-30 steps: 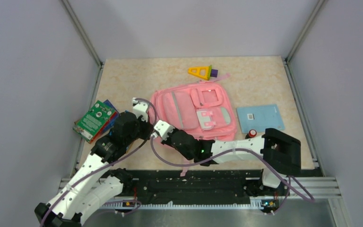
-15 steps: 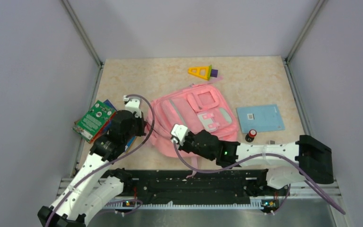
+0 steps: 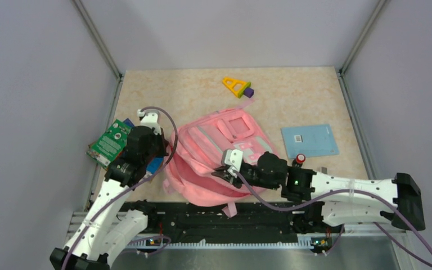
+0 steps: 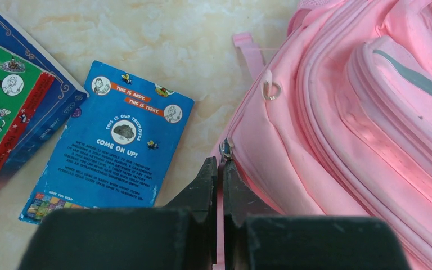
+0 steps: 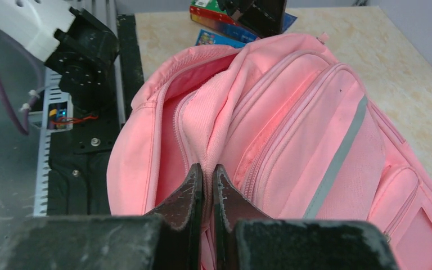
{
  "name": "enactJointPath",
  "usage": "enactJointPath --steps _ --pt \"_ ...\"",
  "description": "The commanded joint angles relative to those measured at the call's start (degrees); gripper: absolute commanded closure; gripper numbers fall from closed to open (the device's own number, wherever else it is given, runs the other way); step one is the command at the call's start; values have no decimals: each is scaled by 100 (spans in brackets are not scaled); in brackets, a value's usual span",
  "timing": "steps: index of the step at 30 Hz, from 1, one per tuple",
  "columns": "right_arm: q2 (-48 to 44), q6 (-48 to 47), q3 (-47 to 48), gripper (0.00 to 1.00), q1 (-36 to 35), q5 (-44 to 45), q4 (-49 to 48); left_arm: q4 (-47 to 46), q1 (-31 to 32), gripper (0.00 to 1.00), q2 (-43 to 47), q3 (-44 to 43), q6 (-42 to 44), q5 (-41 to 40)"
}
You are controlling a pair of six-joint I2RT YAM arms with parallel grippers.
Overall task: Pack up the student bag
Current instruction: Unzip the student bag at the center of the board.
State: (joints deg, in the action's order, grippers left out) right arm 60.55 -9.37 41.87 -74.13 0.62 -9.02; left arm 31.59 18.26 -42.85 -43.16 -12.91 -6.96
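Note:
The student bag (image 3: 219, 143), a large pink backpack with grey strips, lies tilted in the middle of the table, its top toward the near edge. Its main compartment gapes open (image 5: 169, 135). My left gripper (image 4: 220, 169) is at the bag's left edge, shut on the pink zipper pull just below the metal slider (image 4: 225, 149). In the top view the left gripper (image 3: 166, 152) sits beside the bag's left side. My right gripper (image 5: 207, 174) is shut on a fold of pink fabric at the opening's rim, and the right gripper (image 3: 220, 171) is at the bag's near part.
A stack of green and blue books (image 3: 111, 143) lies at the left, with a blue booklet (image 4: 112, 140) beside the bag. A yellow triangle with a purple block (image 3: 236, 86) sits at the back. A light blue card (image 3: 309, 140) and a red-topped small item (image 3: 300, 160) lie on the right.
Both grippers stayed shut on the bag. The right arm swung to the right and the left drew back left, turning the bag toward the near edge and spreading its opening.

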Motion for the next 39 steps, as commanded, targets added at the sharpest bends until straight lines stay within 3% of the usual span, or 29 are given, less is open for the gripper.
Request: enactJointPath --steps 1,9,14,15,20,23,39 --pt "-658 199 80 100 -146 -1274 -224 -454 -290 100 52 -252 -10 -511" --pt "-1030 217 59 100 -158 -1705 -324 -309 -503 100 -475 -405 -86 -399" --pt "-853 140 -36 100 -163 -667 -386 -730 -517 100 38 -145 124 755" --pt "-789 160 -64 97 -158 -294 -414 -846 -517 100 206 -43 189 1098" --pt "-356 225 1 44 -160 1062 -500 -1119 -517 100 649 209 236 1992" --pt "75 322 270 29 -160 1636 -423 -1122 -517 100 619 207 221 2109" --pt "1325 16 1440 21 -1552 2570 -911 -1103 -517 100 554 196 218 2105"
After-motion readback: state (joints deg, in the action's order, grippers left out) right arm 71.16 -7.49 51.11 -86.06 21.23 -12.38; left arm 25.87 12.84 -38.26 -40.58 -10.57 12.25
